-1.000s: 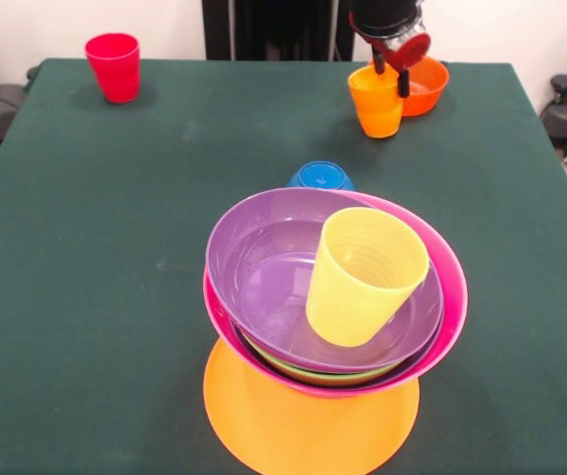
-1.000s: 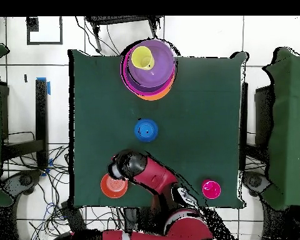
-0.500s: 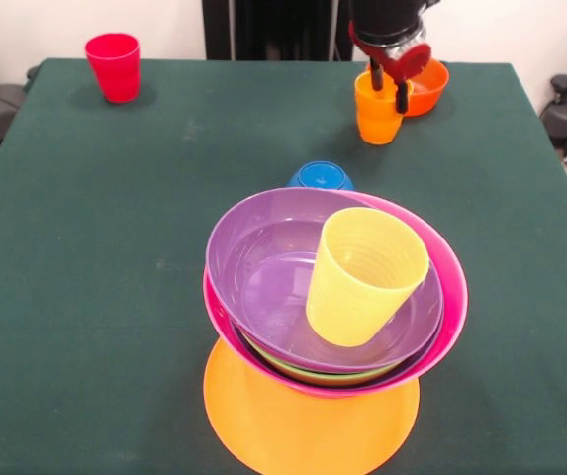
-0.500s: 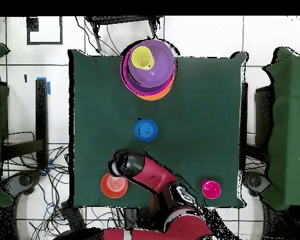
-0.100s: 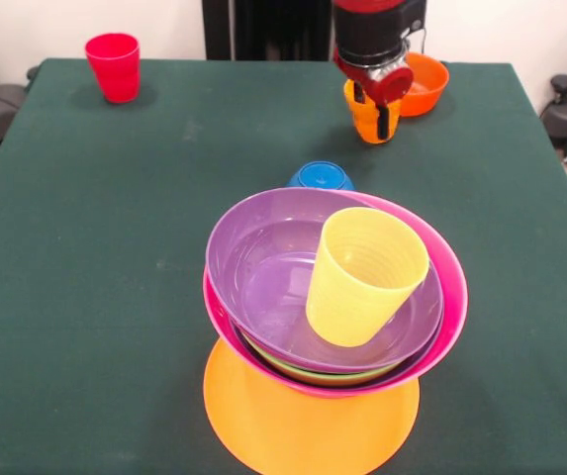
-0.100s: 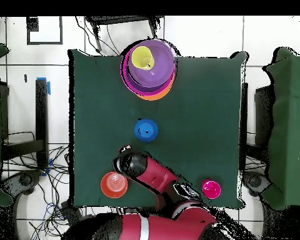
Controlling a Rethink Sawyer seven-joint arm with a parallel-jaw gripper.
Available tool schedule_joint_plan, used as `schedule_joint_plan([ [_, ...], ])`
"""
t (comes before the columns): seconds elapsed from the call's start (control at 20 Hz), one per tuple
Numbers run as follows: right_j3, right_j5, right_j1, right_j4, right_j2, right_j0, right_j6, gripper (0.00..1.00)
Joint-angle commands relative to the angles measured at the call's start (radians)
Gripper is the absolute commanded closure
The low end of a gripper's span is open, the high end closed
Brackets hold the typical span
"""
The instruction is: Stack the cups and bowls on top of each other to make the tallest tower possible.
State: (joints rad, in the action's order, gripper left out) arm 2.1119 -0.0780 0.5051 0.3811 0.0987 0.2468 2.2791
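Could tip over the tower [image 5: 334,327] when the next piece goes on, since the yellow cup [image 5: 365,276] on top leans to one side inside the purple bowl [image 5: 263,259] and gives no flat spot to set things on. Could also drop the orange cup [image 5: 370,123], if only a thin bit of its rim gets pinched, since a quick swing might shake it loose. Might bump the blue bowl [image 5: 320,176] on the way across, or knock the pile sideways if brought in too low. Looks wobbly already: wide orange bowl [image 5: 303,427] upside down at the bottom, the big pink bowl over it, then a thin strip of green bowl [image 5: 308,375], then the purple one, all shiny and smooth and set a bit off to one side. Stands near the middle of the tabletop edge across from the robot. Just behind it, toward the middle of the table [image 5: 75,257], the blue bowl sits upside down. Farther off, near the robot's edge, the gripper [image 5: 373,103] with fingers still open around the orange cup's rim, and right beside that, the small orange bowl [image 5: 427,81] by one corner. Well apart, at the other corner on the robot's side, the red cup [image 5: 113,65], standing upright.
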Motion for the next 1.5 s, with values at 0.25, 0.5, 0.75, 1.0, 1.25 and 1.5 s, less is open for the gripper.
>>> schedule_joint_plan([
  [0.25,-0.04,0.057,-0.03,-0.072,0.04,-0.039,0.092,1.0],
  [0.5,-0.039,-0.061,0.049,-0.046,0.002,-0.073,0.108,1.0],
  [0.75,-0.093,-0.278,0.21,-0.047,-0.113,-0.176,0.127,1.0],
  [1.0,-0.226,-0.442,0.265,-0.07,-0.237,-0.281,0.163,1.0],
  [1.25,-0.398,-0.509,0.213,-0.081,-0.374,-0.39,0.223,1.0],
  [1.5,-0.576,-0.531,0.129,-0.078,-0.507,-0.479,0.272,1.0],
])
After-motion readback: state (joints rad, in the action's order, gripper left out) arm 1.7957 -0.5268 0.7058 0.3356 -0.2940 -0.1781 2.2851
